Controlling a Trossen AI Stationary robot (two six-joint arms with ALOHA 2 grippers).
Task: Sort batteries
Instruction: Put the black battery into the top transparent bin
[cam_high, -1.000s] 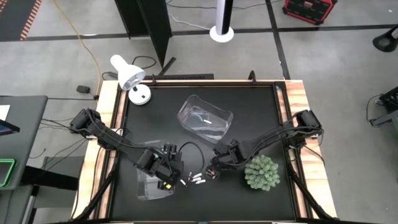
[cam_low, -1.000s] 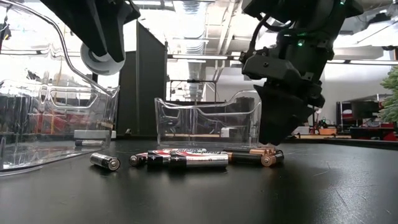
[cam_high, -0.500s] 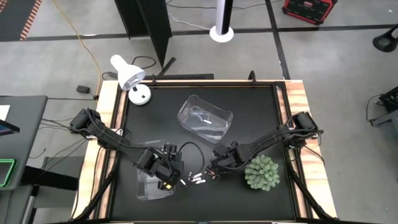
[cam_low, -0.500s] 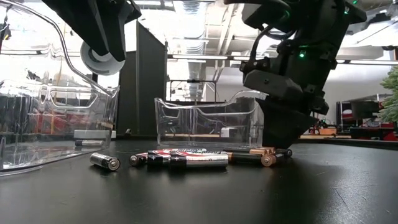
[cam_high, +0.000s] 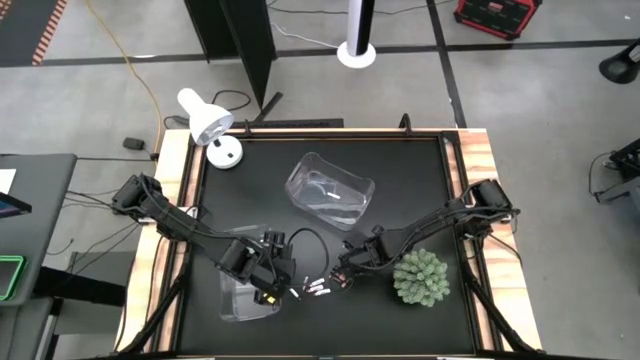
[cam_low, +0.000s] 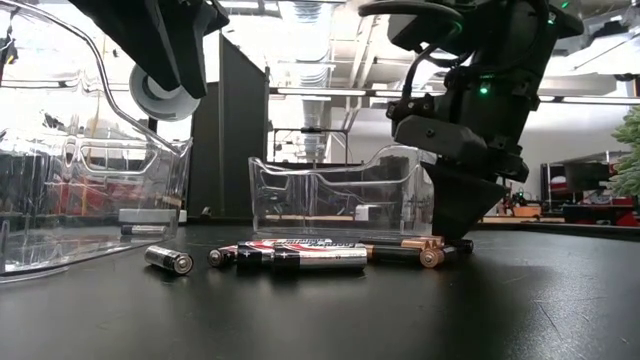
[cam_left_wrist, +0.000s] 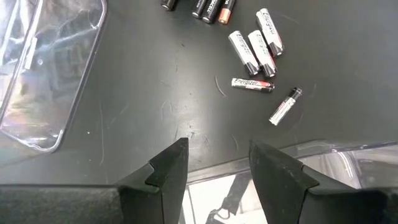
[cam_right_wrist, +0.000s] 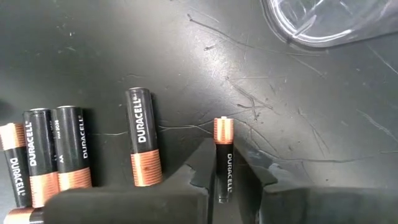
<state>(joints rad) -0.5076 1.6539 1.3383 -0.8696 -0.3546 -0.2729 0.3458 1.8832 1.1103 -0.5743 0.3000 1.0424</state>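
Note:
Several batteries lie in a loose row on the black table near its front edge: silvery ones (cam_left_wrist: 255, 53) and dark ones with copper ends (cam_right_wrist: 140, 137). My right gripper (cam_right_wrist: 225, 149) is down at the table, shut on one dark battery (cam_right_wrist: 224, 163) that lies apart from the other dark ones. My left gripper (cam_left_wrist: 217, 165) hangs open over the rim of the near clear bin (cam_high: 243, 295), with nothing between its fingers. A second clear bin (cam_high: 330, 190) stands toward the table's middle. My right gripper pinches the dark battery by the two long sides of its black body (cam_right_wrist: 224, 177), one finger (cam_right_wrist: 204, 163) on each side. The copper end (cam_right_wrist: 223, 129) sticks out past the fingertips. The fingers come from above, pointing down. The battery lies flat on the table.
A green spiky plant (cam_high: 421, 278) stands just right of my right gripper. A white desk lamp (cam_high: 208, 122) sits at the far left corner. No batteries lie inside the far bin. Open black table stretches along the far and right sides.
My right gripper has sunk a little lower onto the table at the dark batteries' end of the row.

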